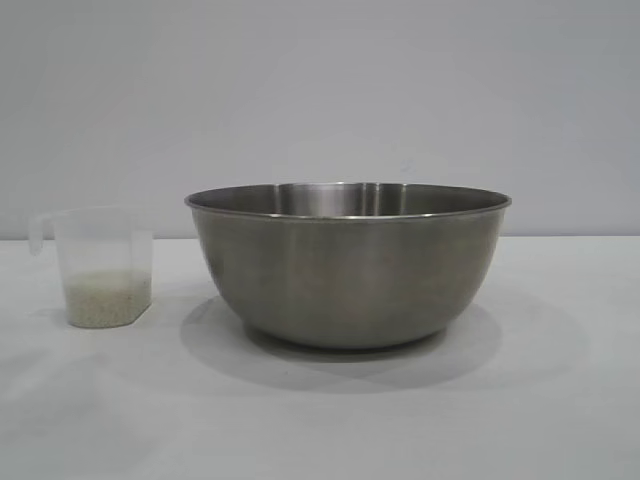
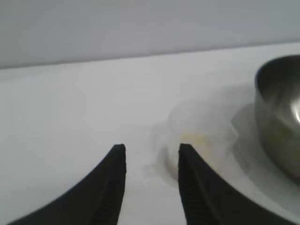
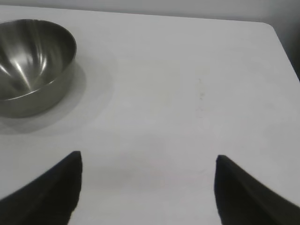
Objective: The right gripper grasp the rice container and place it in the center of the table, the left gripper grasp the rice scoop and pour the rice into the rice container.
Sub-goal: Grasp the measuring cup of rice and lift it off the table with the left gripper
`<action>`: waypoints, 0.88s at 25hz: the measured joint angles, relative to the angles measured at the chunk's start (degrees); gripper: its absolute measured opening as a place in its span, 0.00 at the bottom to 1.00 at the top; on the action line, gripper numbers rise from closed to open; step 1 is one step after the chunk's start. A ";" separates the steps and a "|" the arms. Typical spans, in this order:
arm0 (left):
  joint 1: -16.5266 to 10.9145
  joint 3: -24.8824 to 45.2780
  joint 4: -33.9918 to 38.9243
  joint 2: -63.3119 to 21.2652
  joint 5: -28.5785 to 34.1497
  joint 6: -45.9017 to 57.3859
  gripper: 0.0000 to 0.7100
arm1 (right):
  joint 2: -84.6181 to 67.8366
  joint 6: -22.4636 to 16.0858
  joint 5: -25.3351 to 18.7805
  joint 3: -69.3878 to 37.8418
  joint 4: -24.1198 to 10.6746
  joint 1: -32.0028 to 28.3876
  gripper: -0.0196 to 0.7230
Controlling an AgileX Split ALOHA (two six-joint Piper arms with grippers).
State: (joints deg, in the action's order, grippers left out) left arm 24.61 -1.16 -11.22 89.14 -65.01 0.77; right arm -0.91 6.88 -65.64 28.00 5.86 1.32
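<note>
Bench (image 1: pixel 560 420) space is shared by two things: one rice container (image 1: pixel 348 265), seen standing upright at the middle, and one rice scoop (image 1: pixel 100 265), set apart to its left in the exterior view. A single pale layer of rice (image 1: pixel 106 298) is held in the scoop's bottom. The left gripper (image 2: pixel 152 152) is still well back from the scoop, its two fingers (image 2: pixel 112 187) parted and nothing grasped. The right gripper (image 3: pixel 149 161) is held well clear of the container, its two fingers spread wide and empty.
</note>
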 joint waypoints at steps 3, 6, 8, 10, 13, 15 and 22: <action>0.00 0.00 0.22 4.01 0.00 0.64 0.38 | 0.00 0.00 0.00 0.00 0.00 0.00 0.73; 0.00 -0.42 0.22 7.05 -0.11 0.64 0.38 | 0.00 0.00 0.00 0.00 0.00 0.00 0.73; 0.00 -1.33 0.22 9.09 -0.11 0.64 0.38 | 0.00 0.00 0.00 0.00 0.00 0.00 0.73; 0.00 -2.59 0.22 11.04 -0.11 0.64 0.38 | 0.00 0.00 0.00 0.00 0.00 0.00 0.73; 0.00 -4.22 0.32 13.19 -0.11 0.64 0.38 | 0.00 0.00 0.00 0.00 0.00 0.00 0.73; 0.00 -5.04 0.32 13.82 -0.11 0.64 0.38 | 0.00 0.00 0.00 0.00 0.00 0.00 0.73; 0.00 -8.70 -1.37 15.71 -0.33 -0.24 0.38 | 0.00 0.00 0.00 0.00 0.00 0.00 0.73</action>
State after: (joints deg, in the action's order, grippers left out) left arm 24.61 -9.86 -12.59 104.84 -65.34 0.53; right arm -0.91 6.88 -65.64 28.00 5.86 1.32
